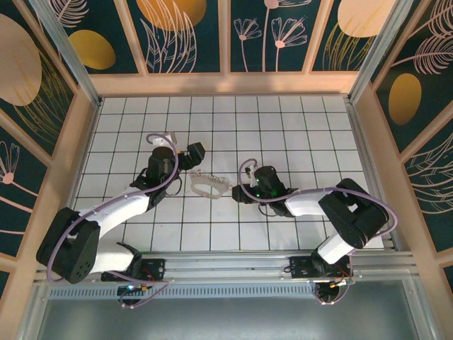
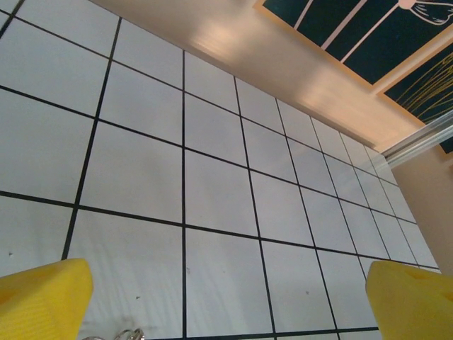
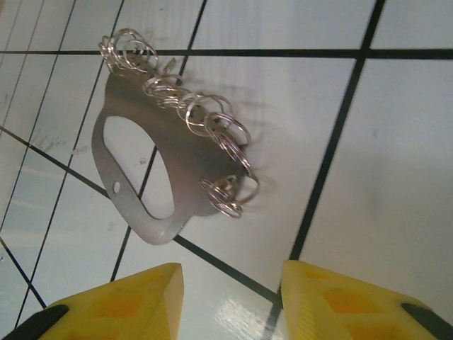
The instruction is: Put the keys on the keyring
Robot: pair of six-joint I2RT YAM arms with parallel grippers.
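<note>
Lying flat, the keyring runs left-right, rings lining its far edge.

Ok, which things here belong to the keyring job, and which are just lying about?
Job: keyring; right pincer, open, aimed at it; left pincer, open.
Just surroundings: gridded table; patterned wall panels.

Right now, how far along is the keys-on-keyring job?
Nothing looks done: the keyring lies flat on the table, its small rings bare. In hand: nothing. The right hand sits open just short of it, and the left hand is wide open. Left: grab a key, thread it.
</note>
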